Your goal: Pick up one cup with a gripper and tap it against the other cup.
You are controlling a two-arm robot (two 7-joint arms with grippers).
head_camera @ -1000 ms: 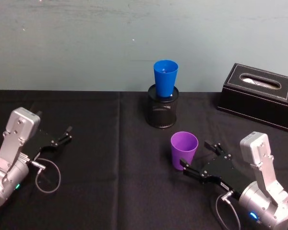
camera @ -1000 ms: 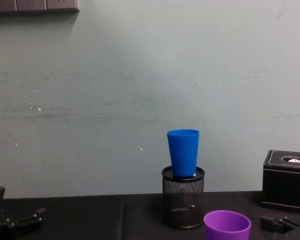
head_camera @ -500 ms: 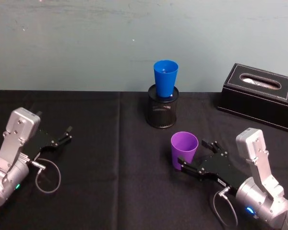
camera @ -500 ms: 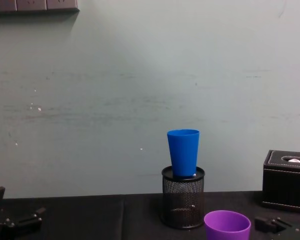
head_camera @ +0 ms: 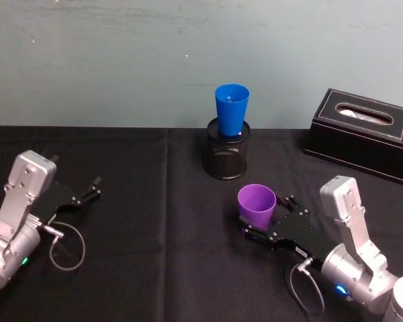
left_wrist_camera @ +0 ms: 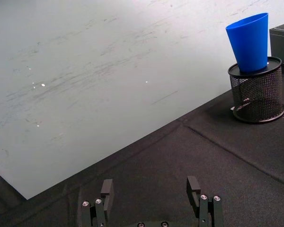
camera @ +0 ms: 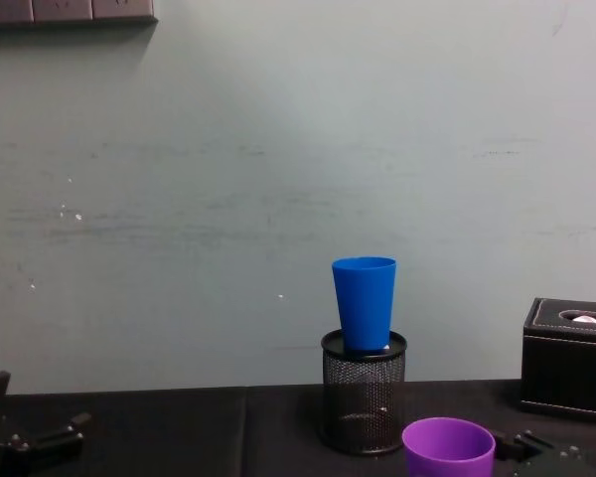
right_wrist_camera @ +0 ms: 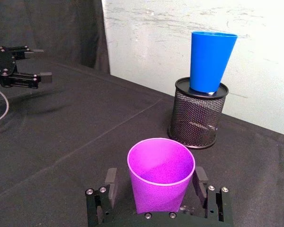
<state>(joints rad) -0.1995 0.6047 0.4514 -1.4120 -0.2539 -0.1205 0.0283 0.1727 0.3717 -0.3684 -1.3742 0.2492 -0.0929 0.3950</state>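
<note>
Finds the black two-fingered right gripper (right_wrist_camera: 155, 187) on its silver-grey arm nearer the black wire-mesh pen holder (head_camera: 227, 157) than a second ago, slid forward to put one finger each side of the purple tapered plastic cup (head_camera: 256, 204); finds that cup in much the same spot, and nothing else shifted. Reads as the reach-and-straddle step, with the grasp not yet made; shows the claw released, with a gap visible between each finger and the cup wall in the right wrist view. Calls next, at a guess, for a gentle squeeze low on the wall, then a lift and a carry toward the pen holder, high enough to meet the bright blue plastic tumbler (head_camera: 231, 107) standing upright on the holder's flat closed top, well above the cloth; risks, with too hard a tap, knocking that tumbler off its perch. Places the purple cup upright on the black tablecloth (head_camera: 154, 268), on the robot's side of the pen holder and a little to its right, well apart from it; shows a wide round rim, smooth walls narrowing downward, empty inside, probably light and easily squashed. Leaves the black left gripper (left_wrist_camera: 150, 189) parked far to the left of the pen holder, jaws apart and holding nothing.
</note>
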